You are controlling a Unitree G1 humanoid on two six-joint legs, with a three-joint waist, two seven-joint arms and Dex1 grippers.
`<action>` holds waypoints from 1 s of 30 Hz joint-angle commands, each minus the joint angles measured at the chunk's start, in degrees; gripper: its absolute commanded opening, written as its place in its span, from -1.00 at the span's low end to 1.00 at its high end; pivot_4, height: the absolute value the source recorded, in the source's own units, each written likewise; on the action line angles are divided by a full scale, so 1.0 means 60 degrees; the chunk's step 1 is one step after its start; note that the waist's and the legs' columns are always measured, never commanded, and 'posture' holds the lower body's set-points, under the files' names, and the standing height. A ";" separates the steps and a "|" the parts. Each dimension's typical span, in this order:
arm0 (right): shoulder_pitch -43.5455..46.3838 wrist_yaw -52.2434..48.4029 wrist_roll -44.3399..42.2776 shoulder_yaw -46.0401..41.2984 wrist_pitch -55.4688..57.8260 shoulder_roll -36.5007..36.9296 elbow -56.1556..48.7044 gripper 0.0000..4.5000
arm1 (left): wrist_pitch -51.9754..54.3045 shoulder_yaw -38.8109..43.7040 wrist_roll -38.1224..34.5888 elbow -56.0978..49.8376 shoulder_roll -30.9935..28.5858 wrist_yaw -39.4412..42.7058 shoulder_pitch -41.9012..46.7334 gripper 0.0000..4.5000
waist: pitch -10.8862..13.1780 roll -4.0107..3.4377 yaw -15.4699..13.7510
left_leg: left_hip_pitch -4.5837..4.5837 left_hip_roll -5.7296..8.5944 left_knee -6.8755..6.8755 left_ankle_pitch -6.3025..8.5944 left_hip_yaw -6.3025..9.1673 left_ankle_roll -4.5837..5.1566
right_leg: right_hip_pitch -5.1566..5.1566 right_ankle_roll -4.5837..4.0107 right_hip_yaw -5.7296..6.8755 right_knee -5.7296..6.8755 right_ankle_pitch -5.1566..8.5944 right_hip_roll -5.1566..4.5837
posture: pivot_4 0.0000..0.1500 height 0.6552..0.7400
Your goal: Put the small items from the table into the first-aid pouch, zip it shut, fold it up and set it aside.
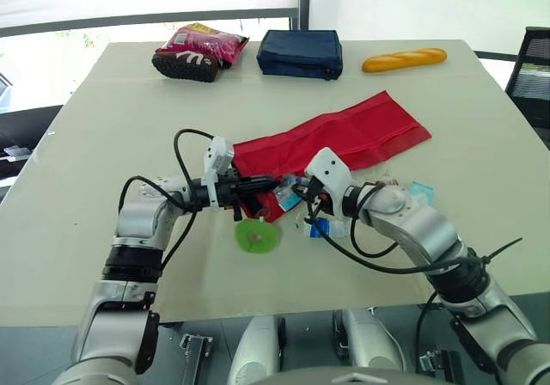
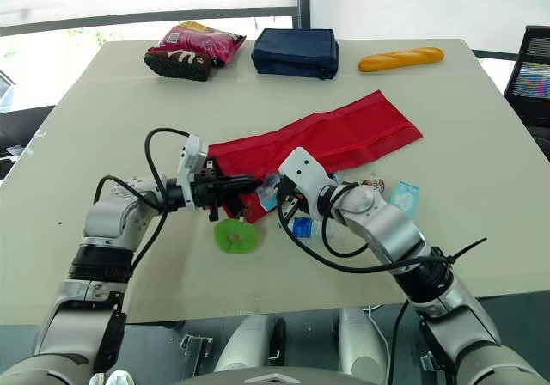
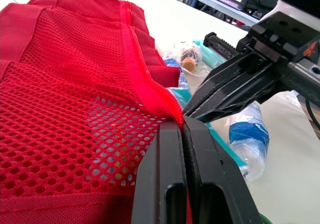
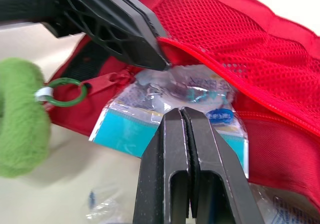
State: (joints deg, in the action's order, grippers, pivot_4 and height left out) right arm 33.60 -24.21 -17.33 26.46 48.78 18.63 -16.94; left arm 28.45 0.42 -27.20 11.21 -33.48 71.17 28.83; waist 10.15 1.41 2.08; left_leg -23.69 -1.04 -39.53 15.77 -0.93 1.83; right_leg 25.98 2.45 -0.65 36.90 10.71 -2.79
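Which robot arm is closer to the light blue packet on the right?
Right. The right arm lies just beside the light blue packet; the left arm is farther, at the red pouch's end.

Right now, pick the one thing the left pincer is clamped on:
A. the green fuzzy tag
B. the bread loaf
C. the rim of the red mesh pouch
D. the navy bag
C: in the left wrist view the left pincer is closed on the rim of the red mesh pouch, while the right pincer grips a clear packet at the opening.
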 commanded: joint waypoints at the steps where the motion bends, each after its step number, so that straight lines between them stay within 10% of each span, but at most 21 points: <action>1: 0.0232 -0.0110 0.0284 0.0034 0.0218 -0.0090 -0.0085 -0.99 | -0.0033 0.0084 -0.0276 -0.0557 0.0046 0.0088 -0.0034 -1.00 | 0.0000 0.0000 0.0000 | 0.0000 0.0000 0.0000 0.0000 -0.0001 0.0000 | 0.0000 0.0000 -0.0001 0.0000 0.0000 -0.0001 | 1.00 0.37; 30: 0.1103 0.0424 0.1934 -0.0262 -0.1098 -0.2757 0.2972 -0.99 | -0.0234 -0.0287 -0.0108 -0.0459 0.0282 0.0368 -0.0229 -1.00 | 0.0000 0.0000 0.0023 | 0.0005 0.0002 -0.0003 -0.0005 0.0003 -0.0010 | 0.0000 -0.0004 0.0001 0.0016 -0.0002 0.0000 | 1.00 0.37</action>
State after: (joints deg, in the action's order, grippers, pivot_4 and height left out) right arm 38.81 -22.55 -6.42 26.52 45.04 3.38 1.75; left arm 28.00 -0.81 -27.19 9.61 -31.93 71.78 26.82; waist 10.15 1.41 2.22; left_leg -23.66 -1.03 -39.55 15.74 -0.91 1.77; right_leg 25.98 2.43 -0.64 37.00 10.70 -2.79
